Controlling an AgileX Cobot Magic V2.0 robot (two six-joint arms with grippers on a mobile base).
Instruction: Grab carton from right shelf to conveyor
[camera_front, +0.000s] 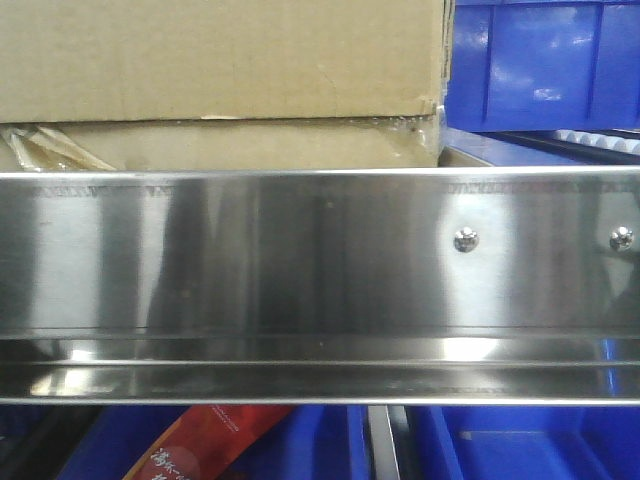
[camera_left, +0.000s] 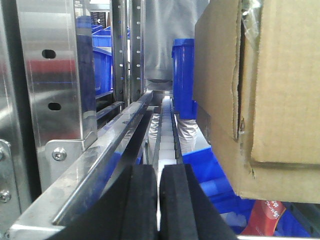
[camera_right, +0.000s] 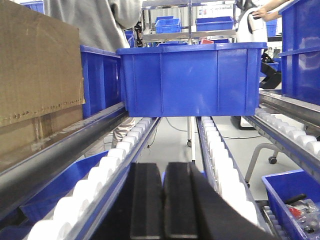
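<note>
Black foam pads fill the bottom of the left wrist view: the left gripper is clenched, pad pressed to pad with nothing between. The right gripper, at the bottom of its own view, is clenched on nothing in the same way. In the front view a wide steel rail of the shelf spans the frame, with two screw heads at its right. The carton sits on the shelf just behind and above the rail, filling the upper left. Its right end stops beside a blue bin. Its long axis appears to run across the frame, along the rail, though its left end is cut off. Seen from the left wrist, the carton looms at the upper right, above and to the right of the pads, with a torn corner facing the camera. Seen from the right wrist, the carton lies at the left edge, beyond a dark frame bar and a roller track, with more bins ahead. So the carton lies between the two arms, inboard of each gripper. The left arm looks the nearer, since the carton fills more of its view. A grasp has not yet begun; I judge both grippers must spread and turn inward toward the carton's ends. A roller conveyor shows in the right wrist view.
</note>
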